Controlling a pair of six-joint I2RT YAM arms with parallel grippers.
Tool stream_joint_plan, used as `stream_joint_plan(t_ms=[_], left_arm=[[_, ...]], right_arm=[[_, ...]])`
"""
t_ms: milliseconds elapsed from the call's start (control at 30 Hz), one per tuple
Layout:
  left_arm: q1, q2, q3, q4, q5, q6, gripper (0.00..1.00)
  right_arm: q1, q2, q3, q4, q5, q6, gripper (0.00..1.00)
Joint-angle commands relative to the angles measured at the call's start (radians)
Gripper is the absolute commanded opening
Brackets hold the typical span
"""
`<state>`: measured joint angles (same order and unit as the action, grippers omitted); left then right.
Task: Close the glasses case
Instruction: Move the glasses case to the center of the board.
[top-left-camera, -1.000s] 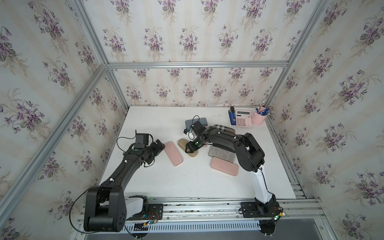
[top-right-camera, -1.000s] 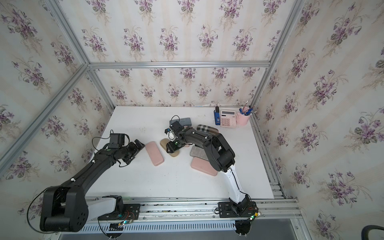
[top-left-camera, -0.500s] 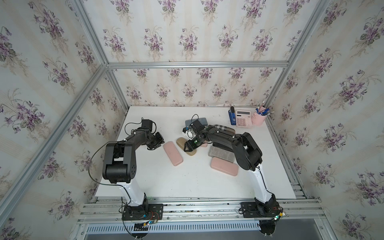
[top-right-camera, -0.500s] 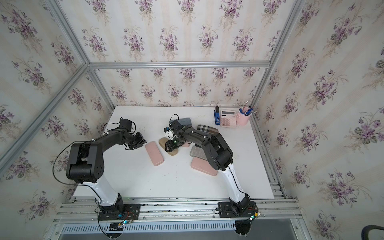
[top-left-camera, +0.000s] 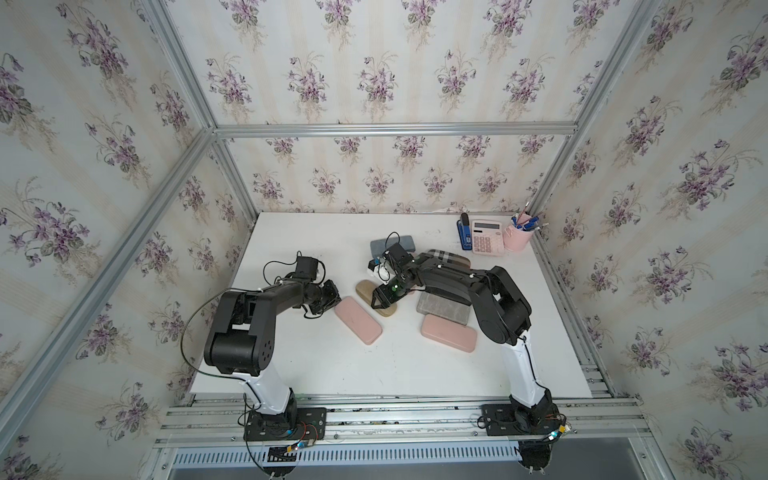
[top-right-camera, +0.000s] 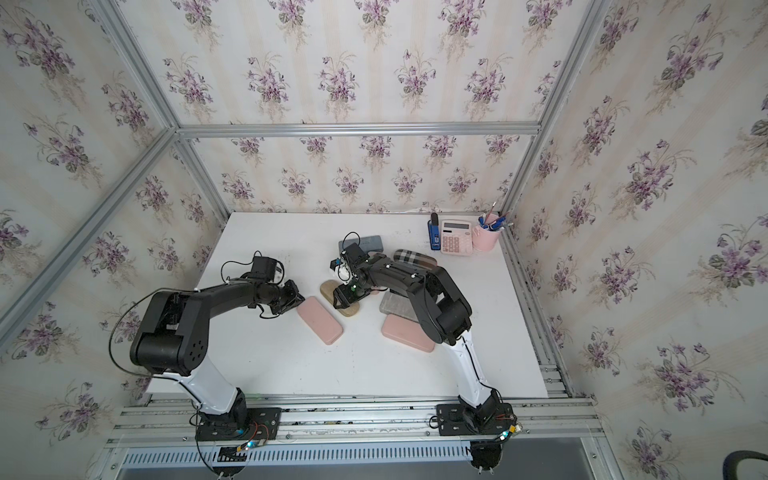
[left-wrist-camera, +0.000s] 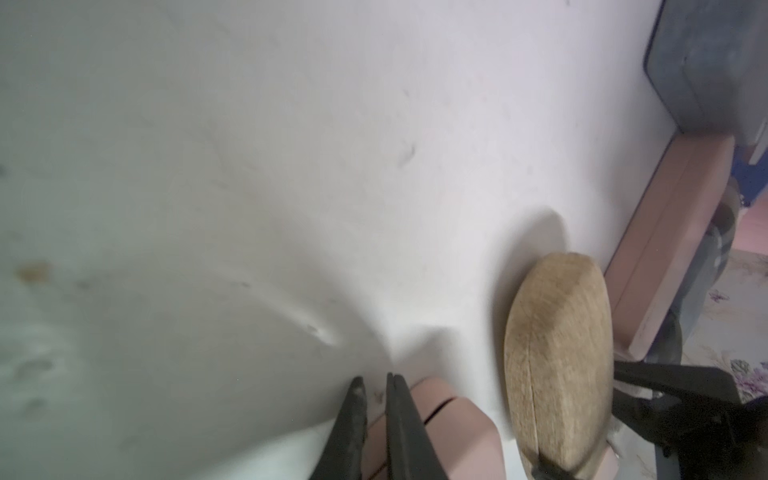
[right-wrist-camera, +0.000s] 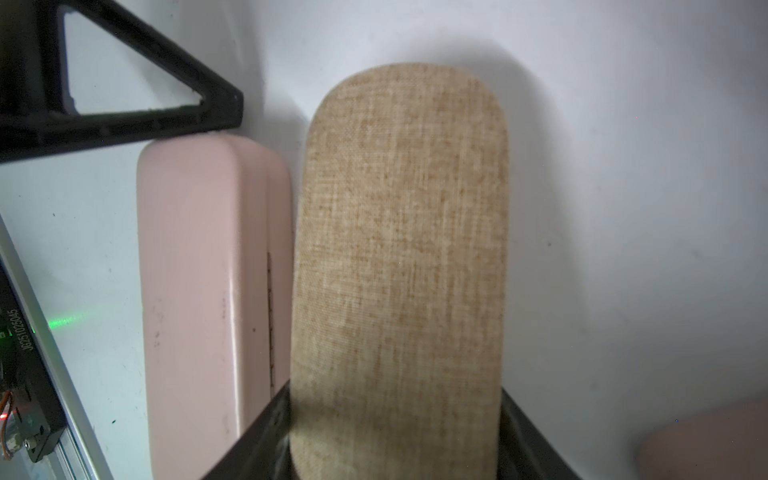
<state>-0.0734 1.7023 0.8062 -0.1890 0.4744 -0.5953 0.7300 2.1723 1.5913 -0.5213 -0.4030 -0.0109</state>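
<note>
While I monitor both arms from the remote station, I note the tan fabric case (right-wrist-camera: 399, 249) lying flat near the middle of the counter (top-left-camera: 332, 374), its two halves meeting along a thin seam in the left wrist view. I read the right end effector (top-left-camera: 383, 303) as seated over the near end of this case, one finger against each long side, gripping it across its width. Just beside the tan case, toward the left arm, a pink case (top-left-camera: 358, 321) lies at an angle. I see the left end effector (left-wrist-camera: 375, 379) at the far end of the pink case, fingers almost together with only a narrow slit between them and nothing held. A second pink case (top-left-camera: 449, 338) and a grey case (top-left-camera: 442, 309) lie on the right arm's side.
</note>
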Motion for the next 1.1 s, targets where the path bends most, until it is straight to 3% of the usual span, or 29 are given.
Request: stream_joint_plan(t_ms=[0, 300, 533, 700, 800, 900, 967, 1067], left_arm=[[-0.026, -0.019, -0.082, -0.075, -0.035, -0.061, 0.16], [-0.190, -0.093, -0.212, 0.021, -0.043, -0.183, 0.16], [-0.200, -0.230, -0.213, -0.088, -0.111, -0.162, 0.20], [-0.155, -0.379, -0.144, -0.236, -0.196, -0.107, 0.34], [-0.128, -0.444, -0.118, -0.244, -0.216, -0.080, 0.53], [-0.128, -0.452, -0.059, -0.216, -0.230, -0.035, 0.82], [-0.128, -0.369, 0.027, -0.213, -0.208, 0.003, 0.85], [-0.123, -0.203, 0.149, -0.187, -0.158, 0.034, 0.80]], right_arm=[[0.000, -0.039, -0.028, -0.030, 0.017, -0.029, 0.64], [0.008, -0.068, -0.089, -0.087, 0.070, -0.091, 0.70], [-0.013, -0.165, -0.139, 0.011, 0.015, -0.044, 0.81], [-0.095, -0.228, -0.118, 0.056, -0.029, 0.077, 0.82], [-0.137, -0.250, -0.103, 0.060, 0.029, 0.182, 0.82], [-0.160, -0.214, -0.065, 0.035, 0.142, 0.266, 0.83], [-0.167, -0.152, -0.024, 0.011, 0.177, 0.289, 0.83], [-0.173, -0.066, 0.024, 0.023, 0.179, 0.325, 0.83]])
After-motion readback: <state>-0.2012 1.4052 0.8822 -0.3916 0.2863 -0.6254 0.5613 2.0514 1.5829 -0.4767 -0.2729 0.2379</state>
